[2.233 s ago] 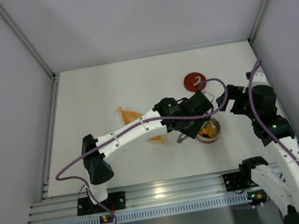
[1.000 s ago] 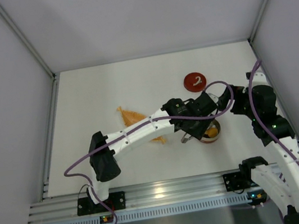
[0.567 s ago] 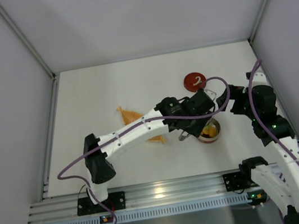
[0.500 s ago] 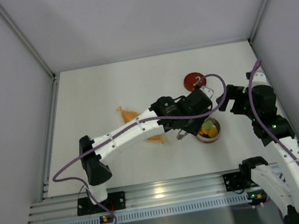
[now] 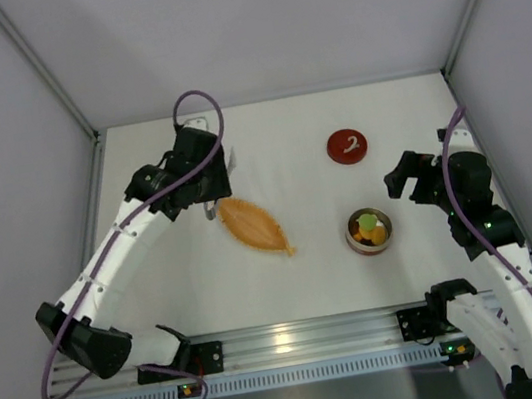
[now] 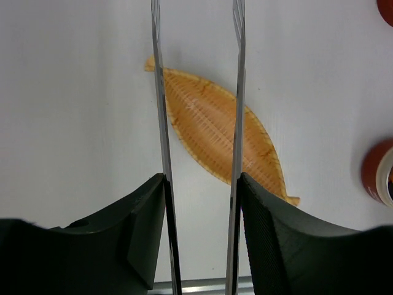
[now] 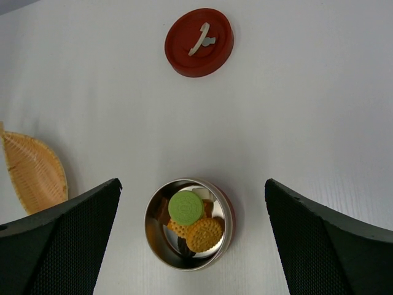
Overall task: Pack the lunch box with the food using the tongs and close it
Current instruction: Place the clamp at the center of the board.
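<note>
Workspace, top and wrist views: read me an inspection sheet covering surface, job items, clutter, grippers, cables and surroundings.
Surface: white table, no spills seen.
Job's things: tin open, food inside; lid off, lying apart beyond the tin; tongs held above the dish.
Clutter: orange dish, empty.
Grippers: left gripper part open around the tongs; right gripper open above the tin, holding nothing.
Cables: purple cables looped along both arms, clear of the items.
Surroundings: grey walls, metal rail at the near edge.
</note>
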### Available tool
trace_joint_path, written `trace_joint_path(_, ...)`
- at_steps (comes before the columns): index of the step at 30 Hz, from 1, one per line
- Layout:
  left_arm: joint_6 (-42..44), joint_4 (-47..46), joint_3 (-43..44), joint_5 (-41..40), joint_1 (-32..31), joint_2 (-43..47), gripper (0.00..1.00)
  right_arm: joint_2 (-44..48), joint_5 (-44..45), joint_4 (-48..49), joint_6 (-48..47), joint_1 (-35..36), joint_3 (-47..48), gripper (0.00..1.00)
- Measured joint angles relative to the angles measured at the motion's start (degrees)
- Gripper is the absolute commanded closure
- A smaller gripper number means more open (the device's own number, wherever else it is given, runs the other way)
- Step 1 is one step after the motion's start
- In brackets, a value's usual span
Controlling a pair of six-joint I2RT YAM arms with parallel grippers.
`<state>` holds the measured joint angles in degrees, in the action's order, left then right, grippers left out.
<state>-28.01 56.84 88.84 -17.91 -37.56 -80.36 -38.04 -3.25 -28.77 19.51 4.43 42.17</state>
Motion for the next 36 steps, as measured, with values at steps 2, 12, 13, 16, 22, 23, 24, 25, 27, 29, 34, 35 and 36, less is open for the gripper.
trace_joint_path(2, -0.5, -1.9, -4.9, 0.9, 5.7, 2.3, 0.45, 0.0, -0.3, 0.0, 0.0, 0.0, 0.0, 0.0)
trace_joint_path(12, -2.8, -12.4, -20.7, 8.1, 29.4, 3.0, 0.4, -0.7, -1.7, 0.1, 0.1, 0.0, 0.0, 0.01)
trace_joint_path(13, -2.9, -13.8, -21.6, 8.6, 30.7, 2.8, 0.39, -0.9, -1.8, 0.0, 0.1, 0.0, 0.0, 0.01)
trace_joint_path(16, -3.3, -16.8, -23.9, 9.9, 33.3, 1.6, 0.37, -1.1, -1.9, 0.1, 0.1, 0.0, 0.0, 0.01)
trace_joint_path(22, -3.8, -22.0, -30.8, 12.8, 33.8, -3.7, 0.26, -1.1, -2.1, 0.1, 0.1, 0.0, 0.0, 0.0)
trace_joint_path(23, -3.9, -22.7, -32.1, 13.3, 33.8, -4.7, 0.23, -1.1, -2.1, 0.1, 0.1, 0.0, 0.0, 0.0)
trace_joint_path(24, -4.2, -23.3, -33.2, 13.7, 33.8, -5.5, 0.23, -1.1, -2.1, 0.1, 0.1, 0.0, 0.0, 0.0)
trace_joint_path(25, -4.7, -23.8, -34.2, 14.0, 33.8, -6.4, 0.23, -1.1, -2.1, 0.1, 0.0, 0.0, 0.0, 0.0)
trace_joint_path(27, -5.4, -24.7, -36.0, 14.6, 33.9, -8.0, 0.22, -1.1, -2.1, 0.1, 0.0, 0.0, 0.0, 0.0)
trace_joint_path(29, -6.1, -25.9, -37.2, 15.3, 33.9, -9.2, 0.2, -1.1, -2.1, 0.1, 0.0, 0.0, 0.0, 0.01)
trace_joint_path(34, -6.9, -28.2, -38.2, 16.2, 34.1, -9.4, 0.17, -1.5, -2.0, 0.1, 0.0, 0.0, 0.0, 0.0)
trace_joint_path(35, -6.9, -28.3, -38.2, 16.4, 34.1, -9.1, 0.17, -1.6, -2.1, 0.1, 0.0, 0.0, 0.0, 0.01)
trace_joint_path(36, -6.9, -28.3, -38.2, 16.6, 34.1, -8.5, 0.17, -1.8, -2.1, 0.1, 0.0, 0.0, 0.0, 0.01)
